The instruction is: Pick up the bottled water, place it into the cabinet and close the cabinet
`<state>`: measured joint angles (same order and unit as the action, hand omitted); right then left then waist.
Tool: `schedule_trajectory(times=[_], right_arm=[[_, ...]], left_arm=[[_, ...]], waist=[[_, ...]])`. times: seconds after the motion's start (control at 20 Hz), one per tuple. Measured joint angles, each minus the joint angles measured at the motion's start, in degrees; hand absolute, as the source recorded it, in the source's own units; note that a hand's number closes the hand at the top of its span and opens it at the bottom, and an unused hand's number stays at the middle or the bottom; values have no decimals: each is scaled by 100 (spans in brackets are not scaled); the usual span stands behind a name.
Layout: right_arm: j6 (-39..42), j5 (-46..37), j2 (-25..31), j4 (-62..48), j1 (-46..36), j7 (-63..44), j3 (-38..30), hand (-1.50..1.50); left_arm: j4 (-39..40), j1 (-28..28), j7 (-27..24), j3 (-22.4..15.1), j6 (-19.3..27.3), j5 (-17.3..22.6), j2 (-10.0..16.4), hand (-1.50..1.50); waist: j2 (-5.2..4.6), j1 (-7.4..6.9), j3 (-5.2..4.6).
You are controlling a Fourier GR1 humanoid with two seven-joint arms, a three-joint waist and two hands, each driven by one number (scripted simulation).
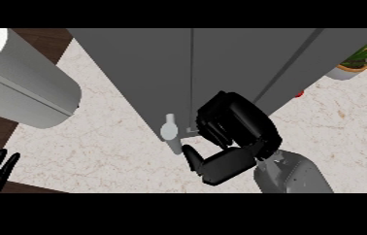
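Shows a grey cabinet (237, 64) filling the upper middle over a pale marbled counter (108, 151), with a big whitish cylinder (32, 91) lying at the left. Finds the right hand (233, 132) at the cabinet's near front edge, fingers curled with nothing visible inside them and thumb spread below. Puts the small pale bottled water (170, 132) just left of that hand at the cabinet's corner, long axis up-down in view and narrow end toward the top, and leaves the left hand (7, 165) straight-fingered at the lower left edge.

Pale marbled counter (100, 144), grey cabinet (215, 59) standing on it, potted plant (350, 66) far right
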<state>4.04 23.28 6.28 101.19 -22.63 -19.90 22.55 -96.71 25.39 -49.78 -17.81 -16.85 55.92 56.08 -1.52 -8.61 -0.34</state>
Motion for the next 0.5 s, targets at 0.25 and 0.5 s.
schedule_trajectory(times=[0.25, 0.5], right_arm=[[-286, -214, -300, -1501, -1177, 120, -589, 150], [6, -252, -359, -2211, -1531, 412, -637, 150]], left_arm=[[105, 88, 41, 153, -126, 108, 20, -150], [17, 165, 88, 191, -196, 98, -21, -150]], waist=[[41, 167, 25], [186, 305, 67]])
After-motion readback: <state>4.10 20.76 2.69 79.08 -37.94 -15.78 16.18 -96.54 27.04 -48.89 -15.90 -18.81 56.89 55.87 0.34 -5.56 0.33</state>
